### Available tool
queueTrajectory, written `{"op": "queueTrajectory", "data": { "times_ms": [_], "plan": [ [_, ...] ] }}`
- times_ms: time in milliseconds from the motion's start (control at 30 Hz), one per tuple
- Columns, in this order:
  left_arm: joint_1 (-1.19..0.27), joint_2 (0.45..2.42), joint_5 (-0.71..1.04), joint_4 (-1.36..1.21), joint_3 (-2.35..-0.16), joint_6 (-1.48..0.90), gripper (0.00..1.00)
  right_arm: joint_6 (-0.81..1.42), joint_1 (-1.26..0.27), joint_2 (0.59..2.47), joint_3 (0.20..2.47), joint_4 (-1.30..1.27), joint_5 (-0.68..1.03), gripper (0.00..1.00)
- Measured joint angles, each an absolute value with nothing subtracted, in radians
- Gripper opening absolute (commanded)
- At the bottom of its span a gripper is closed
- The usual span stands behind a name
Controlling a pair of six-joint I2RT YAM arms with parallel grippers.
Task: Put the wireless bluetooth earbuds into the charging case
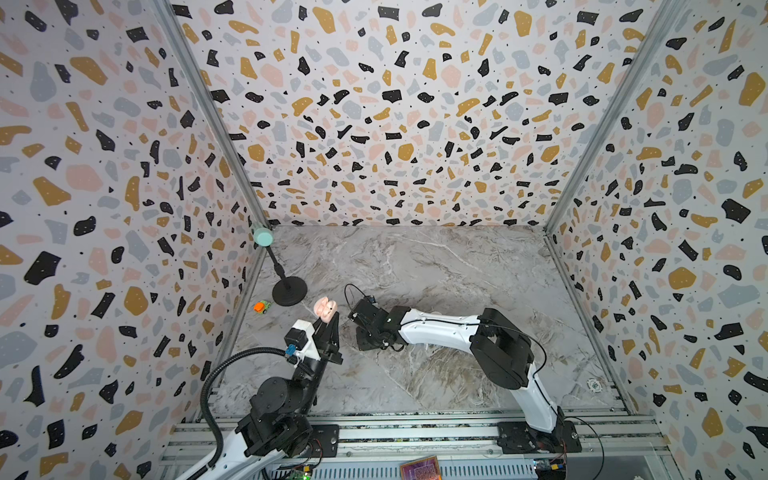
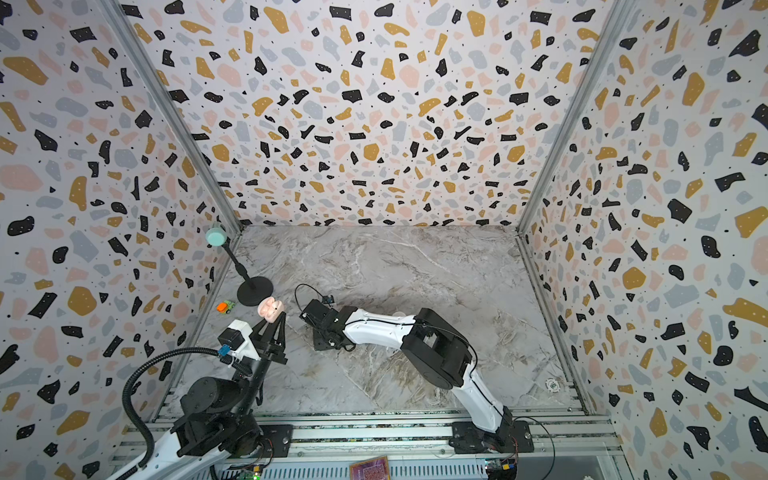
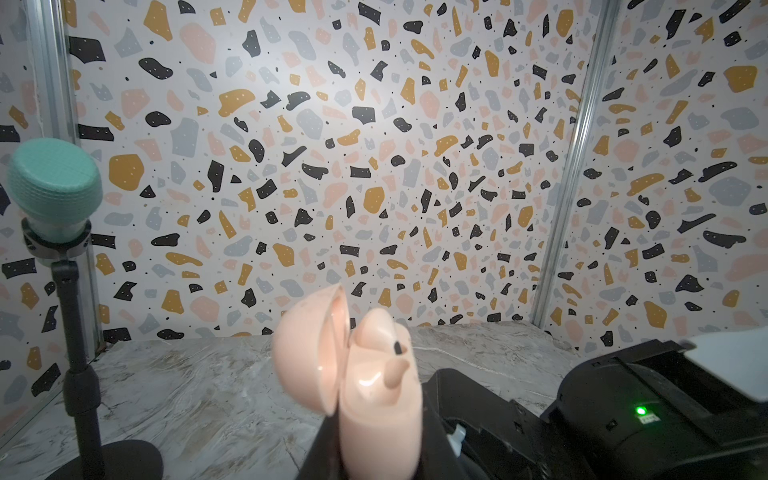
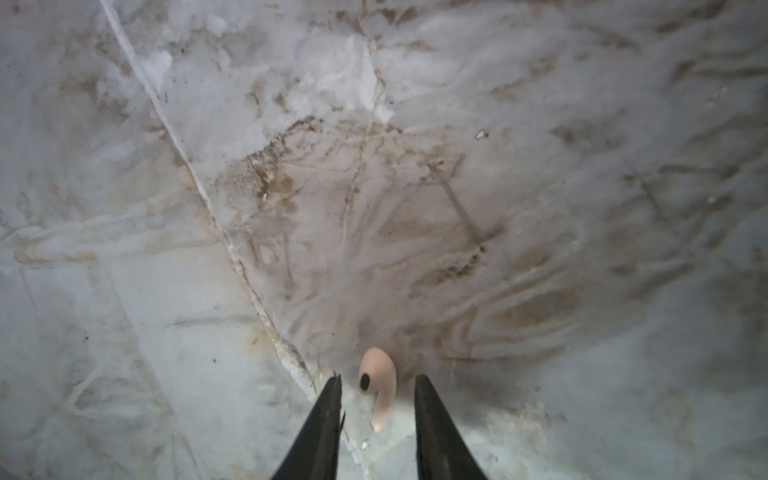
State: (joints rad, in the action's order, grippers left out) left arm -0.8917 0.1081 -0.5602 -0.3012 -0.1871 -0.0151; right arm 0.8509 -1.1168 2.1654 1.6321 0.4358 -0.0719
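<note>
Pink charging case point(image 1: 325, 309): count one for certain. Held up off the marble desk point(image 1: 457, 270), lower half clamped in the left gripper point(image 1: 328, 321), fingers closed tight on it. Lid hinged open, visible in both top views point(image 2: 270, 309).

Earbuds in view: two, both same pink as the case.
- Seated earbud point(image 3: 392, 370): already in the case body, stem down, dark dot just above. Can't tell whether the neighbouring socket is filled.
- Loose earbud point(image 4: 376, 386): lies flat on the desk, dark spot up.

Right gripper point(image 4: 378, 376): down at desk level, fingers partly spread and straddling the loose earbud. Clear gap on each side, no contact, nothing held. Sits near the lifted case in both top views, not touching it.

Other counts on the desk:
- One black mic stand point(image 1: 289, 291) with teal head, far left, just behind the case.
- One small orange-and-green toy point(image 1: 261, 307) beside the stand base.
- One small white disc point(image 1: 594, 384), well apart at the near right edge.
- One pale rounded shape point(image 2: 399, 314) peeking over the right forearm; too hidden to identify.
</note>
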Motion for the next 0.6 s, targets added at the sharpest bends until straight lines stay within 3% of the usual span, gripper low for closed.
{"op": "queueTrajectory", "data": {
  "times_ms": [600],
  "plan": [
    [-0.891, 0.108, -0.56, -0.301, -0.187, -0.015, 0.0, 0.806, -1.118, 2.218, 1.7, 0.474, -0.099, 0.19]
  ]
}}
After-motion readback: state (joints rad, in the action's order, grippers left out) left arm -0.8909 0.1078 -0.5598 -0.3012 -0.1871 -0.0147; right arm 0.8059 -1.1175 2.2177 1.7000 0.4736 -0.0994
